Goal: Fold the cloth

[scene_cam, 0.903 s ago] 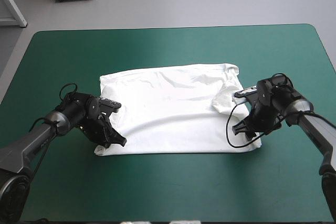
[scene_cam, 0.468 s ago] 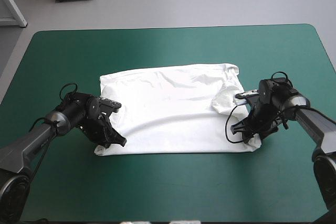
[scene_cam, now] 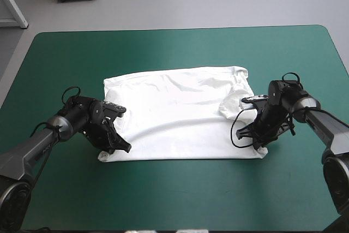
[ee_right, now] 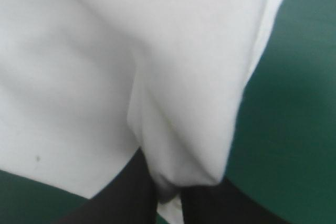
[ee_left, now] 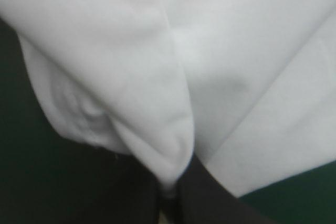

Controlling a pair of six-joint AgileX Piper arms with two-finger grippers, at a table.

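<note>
T-shirt [scene_cam: 180, 113]: white, spread flat, approx. mid-worktop, somewhat nearer the near edge than the far one. Outline roughly a wide rectangle, long side running L–R. Soft creases across the top layer. A curled-over fold sits on its right side, toward the far-right corner. Near-left corner bunched up into a small lump.

Left gripper [scene_cam: 119, 147]: low on the near-left corner of the shirt, arm coming in from the near-left. Left wrist view: fingers [ee_left: 210, 203] drawn almost together in a point, w/ a pinched ridge of white cloth rising from between them, so gripping the shirt. Cloth fans out ahead of the tips. Dark cover shows to either side.

Right gripper [scene_cam: 255, 144]: low on the near-right corner, touching the cloth edge. Right wrist view: fingers [ee_right: 126, 198] likewise nearly closed, a fold of white cloth caught between them, so gripping the shirt. Shirt edge runs off ahead beside the tips.

Worktop [scene_cam: 180, 47]: teal-green cover visible on all sides of the shirt, widest bands at the left and right.
</note>
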